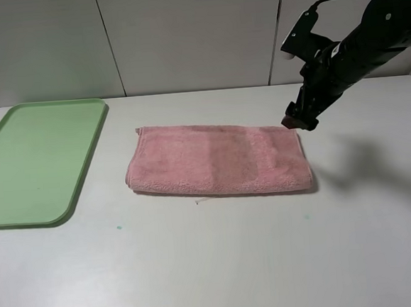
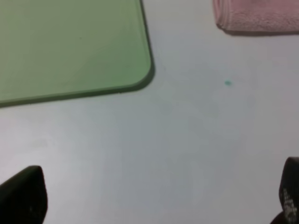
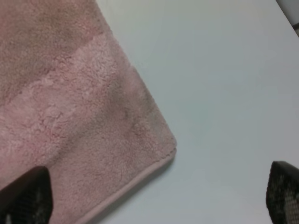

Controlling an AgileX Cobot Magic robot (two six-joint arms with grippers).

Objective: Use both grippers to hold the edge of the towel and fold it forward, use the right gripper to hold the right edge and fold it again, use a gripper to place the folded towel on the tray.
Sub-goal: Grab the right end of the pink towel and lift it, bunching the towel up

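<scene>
Left of towel (image 1: 220,161): tray (image 1: 35,161) on table (image 1: 257,263) | towel folded, outside tray

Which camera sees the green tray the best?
The exterior high view: nearly the whole tray lies there, left of the towel. The left wrist view catches only one rounded corner. The right wrist view shows none of it.

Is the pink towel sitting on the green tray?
No, the towel lies on the white table, apart from the tray.
</scene>
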